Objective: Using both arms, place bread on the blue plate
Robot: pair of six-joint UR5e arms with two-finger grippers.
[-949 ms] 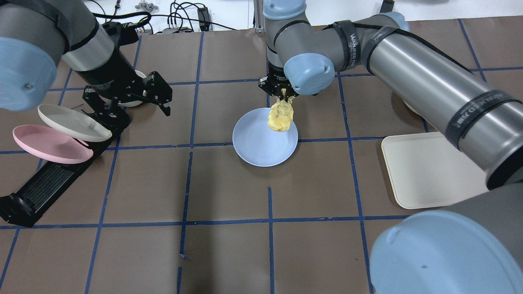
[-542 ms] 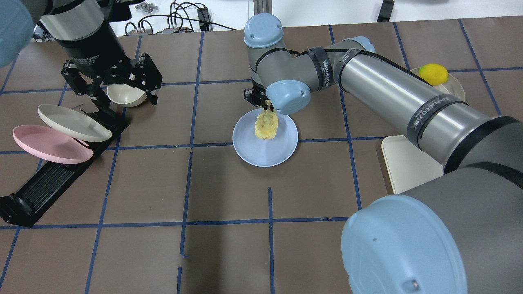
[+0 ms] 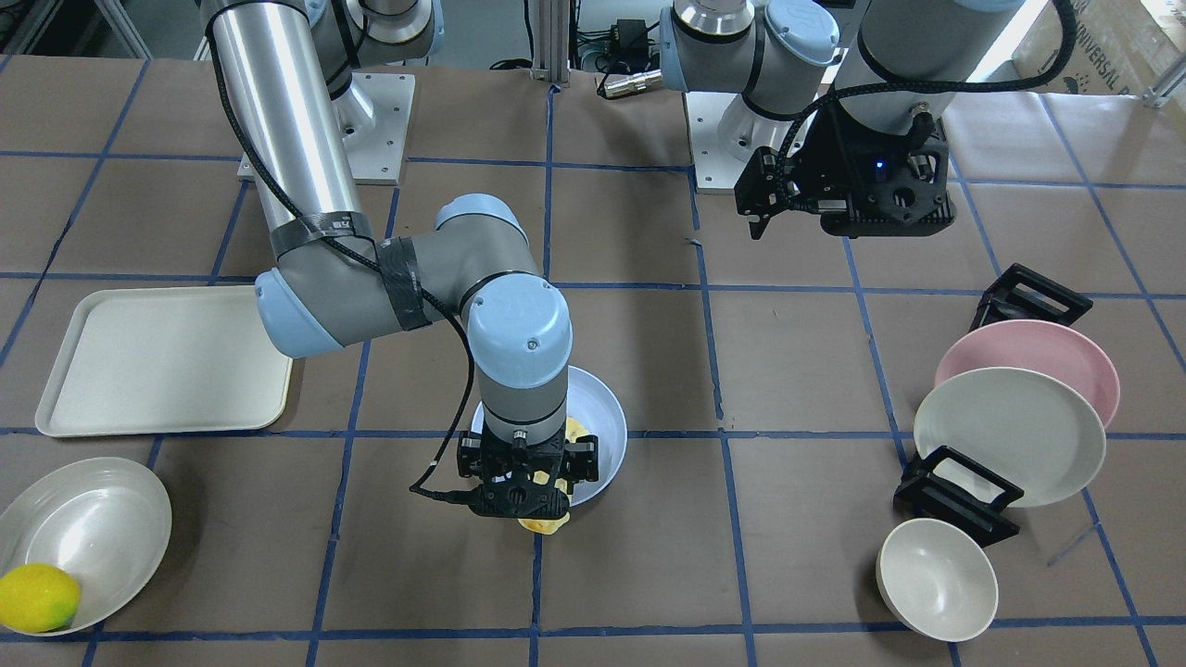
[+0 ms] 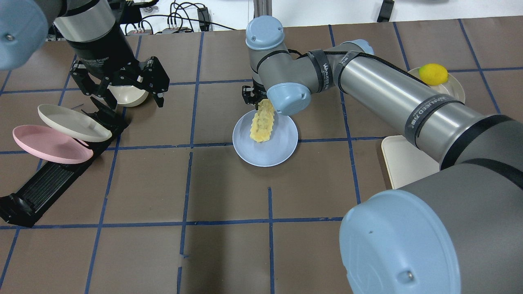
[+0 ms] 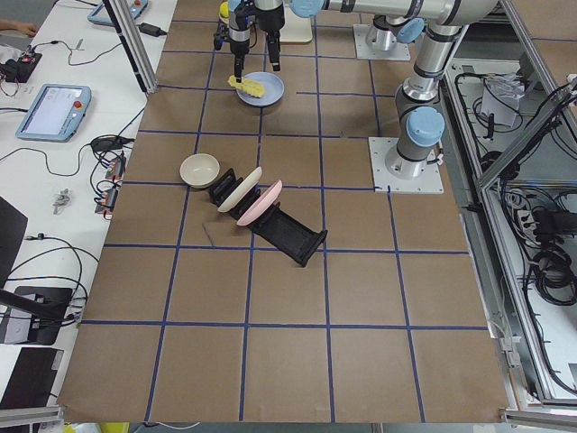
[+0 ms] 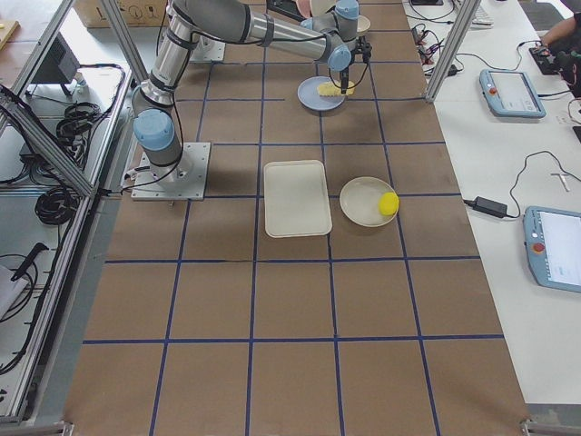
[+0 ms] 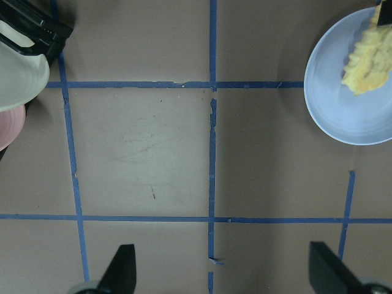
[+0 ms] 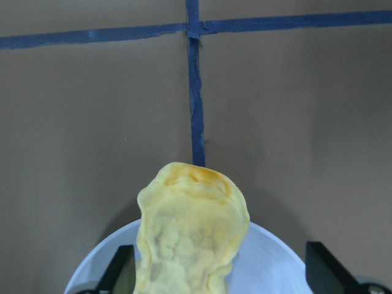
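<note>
**Setting bread [image 4: 261, 126] on blue plate [image 4: 282, 152]**

Lies over the rim farthest from the robot, browner end overhanging, with right jaws spread either side and left jaws apart too, well off. Seems light and soft; calls for a gentle mid-length grip.

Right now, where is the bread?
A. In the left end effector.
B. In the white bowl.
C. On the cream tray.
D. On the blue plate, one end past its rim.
D: the bread lies across the blue plate, its browner end overhanging the rim.
</note>
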